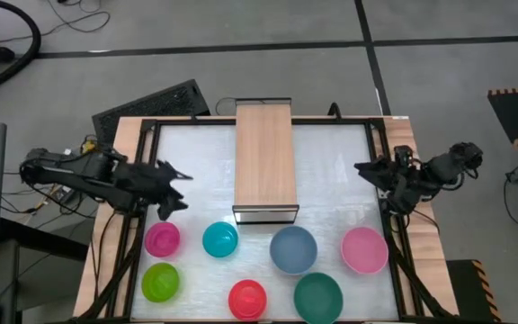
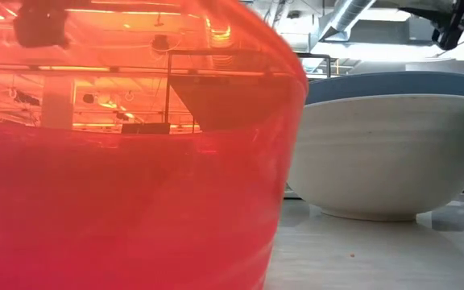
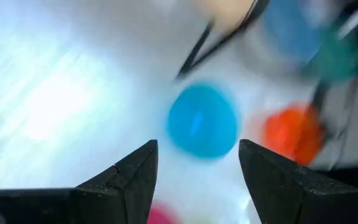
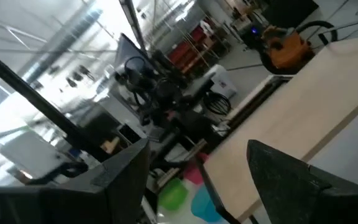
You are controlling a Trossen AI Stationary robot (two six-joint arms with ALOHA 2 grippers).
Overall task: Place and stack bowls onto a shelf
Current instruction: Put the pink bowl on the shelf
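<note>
Seven bowls stand on their bases along the table's near half: magenta (image 1: pixel 162 238), cyan (image 1: pixel 220 239), grey-blue (image 1: pixel 293 249), pink (image 1: pixel 364 249), lime green (image 1: pixel 160 282), red (image 1: pixel 247 299) and dark green (image 1: pixel 318 297). The light-wood shelf (image 1: pixel 263 157) lies down the table's middle, bare on top, its dark front edge toward the bowls. My left gripper (image 1: pixel 176 191) is open and hovers above the table, just beyond the magenta bowl. In its wrist view the cyan bowl (image 3: pixel 202 120) shows between the open fingers. My right gripper (image 1: pixel 367 173) is open at the table's right side, level with the shelf.
The low view is filled by the red bowl (image 2: pixel 127 161), with a larger pale bowl (image 2: pixel 385 153) to its right. A dark frame (image 1: pixel 151 126) runs round the table top. White table surface lies bare on both sides of the shelf. A black panel lies on the floor beyond the far left corner.
</note>
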